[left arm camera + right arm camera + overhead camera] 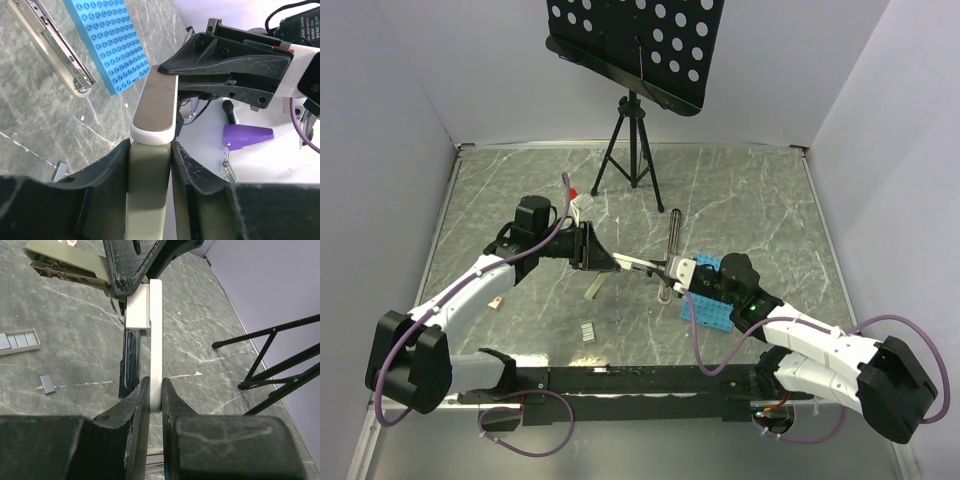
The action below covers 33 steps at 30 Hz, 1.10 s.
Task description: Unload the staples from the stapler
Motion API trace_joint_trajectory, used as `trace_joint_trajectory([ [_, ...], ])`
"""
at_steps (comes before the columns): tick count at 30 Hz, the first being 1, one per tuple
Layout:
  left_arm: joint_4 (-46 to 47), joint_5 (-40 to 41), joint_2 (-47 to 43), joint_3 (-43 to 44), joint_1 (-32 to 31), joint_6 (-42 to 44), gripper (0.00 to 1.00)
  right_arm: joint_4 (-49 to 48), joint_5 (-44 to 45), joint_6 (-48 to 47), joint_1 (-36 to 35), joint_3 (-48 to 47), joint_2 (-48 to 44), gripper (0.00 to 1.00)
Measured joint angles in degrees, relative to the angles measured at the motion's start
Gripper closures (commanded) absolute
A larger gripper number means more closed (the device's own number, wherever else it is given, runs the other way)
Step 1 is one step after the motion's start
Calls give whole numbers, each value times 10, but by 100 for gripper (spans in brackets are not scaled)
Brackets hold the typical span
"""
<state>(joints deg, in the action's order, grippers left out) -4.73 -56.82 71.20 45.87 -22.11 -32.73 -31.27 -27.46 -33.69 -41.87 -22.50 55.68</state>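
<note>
The stapler [634, 264], olive-beige with a white end, is held in the air between both grippers above mid-table. My left gripper [598, 252] is shut on its olive body [150, 200]; the jaws press both sides in the left wrist view [151, 146]. My right gripper [673, 270] is shut on the thin white arm [156, 330], and its jaws close on that arm in the right wrist view [155, 385]. An olive hinged arm [70, 262] swings out to the side. Small staple blocks [588, 331] lie on the table and also show in the right wrist view [47, 384].
A blue perforated plate [706, 306] lies under the right gripper. A long thin dark rod [672, 235] lies beside it. A black tripod stand [632, 150] with a perforated black board [635, 45] stands at the back. A small box [496, 302] lies at the left.
</note>
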Motion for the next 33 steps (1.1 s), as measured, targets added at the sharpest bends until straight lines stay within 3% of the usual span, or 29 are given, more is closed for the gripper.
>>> trace_joint_trajectory([
  [2, -2, 5, 0, 0, 1, 3, 99, -7, 2, 4, 0, 0, 9, 91],
  [6, -11, 22, 0, 0, 1, 14, 99, -16, 7, 19, 0, 0, 22, 57],
  [9, -17, 57, -2, 0, 0, 24, 99, -16, 12, 30, -2, -5, 22, 39],
  [19, 81, 200, -99, -47, -10, 55, 99, -24, 45, 67, -3, -9, -19, 30],
  [28, 259, 403, -250, -216, -112, 158, 99, -73, 106, 119, -4, 24, -59, 29],
  [33, 300, 510, -249, -260, -118, 172, 99, -77, 143, 129, -4, 24, -59, 28],
])
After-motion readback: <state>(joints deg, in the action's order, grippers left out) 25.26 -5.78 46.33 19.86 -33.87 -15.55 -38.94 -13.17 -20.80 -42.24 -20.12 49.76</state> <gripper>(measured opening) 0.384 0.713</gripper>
